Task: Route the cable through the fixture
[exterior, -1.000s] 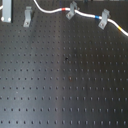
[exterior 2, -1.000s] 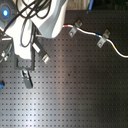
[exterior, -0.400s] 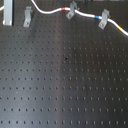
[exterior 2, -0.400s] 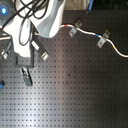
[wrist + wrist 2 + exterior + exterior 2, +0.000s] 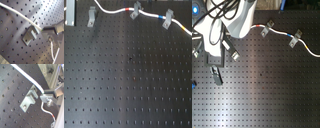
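The cable (image 5: 114, 11) is a thin white cord with red, blue and yellow bands. It runs through two grey clips along the back row and leaves the first exterior view at the top. The fixture (image 5: 90, 19) is a slim light-grey clip left of them; it also shows in the second exterior view (image 5: 232, 50). In both wrist views my gripper (image 5: 45, 30) (image 5: 45, 96) is shut on the cable (image 5: 22, 16) (image 5: 30, 79), which is held up clear of the fixture (image 5: 30, 35) (image 5: 28, 100). The arm (image 5: 227, 22) hides the gripper in the second exterior view.
The black perforated board (image 5: 129, 85) carries a darker grey clip (image 5: 135, 11) and a wider grey clip (image 5: 168, 19), both with the cable in them. A grey upright bar (image 5: 69, 12) stands at the first exterior view's far left. A blue object (image 5: 193, 83) sits at the second exterior view's left edge.
The arm has shifted slightly in the second exterior view. The cable and the clips look the same in the first exterior view.
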Tool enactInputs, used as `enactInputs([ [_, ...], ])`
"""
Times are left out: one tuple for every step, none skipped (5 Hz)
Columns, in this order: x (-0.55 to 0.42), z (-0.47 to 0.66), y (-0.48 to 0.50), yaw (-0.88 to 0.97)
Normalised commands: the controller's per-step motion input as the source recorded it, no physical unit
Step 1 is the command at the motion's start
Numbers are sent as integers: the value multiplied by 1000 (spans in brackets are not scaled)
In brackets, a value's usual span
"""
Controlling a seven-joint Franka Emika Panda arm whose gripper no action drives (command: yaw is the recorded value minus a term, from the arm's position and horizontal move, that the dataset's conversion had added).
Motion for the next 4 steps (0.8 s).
enactInputs([
  [-232, 392, 163, 37],
  [-113, 322, 278, 0],
  [-125, 196, 110, 17],
  [-249, 251, 26, 0],
])
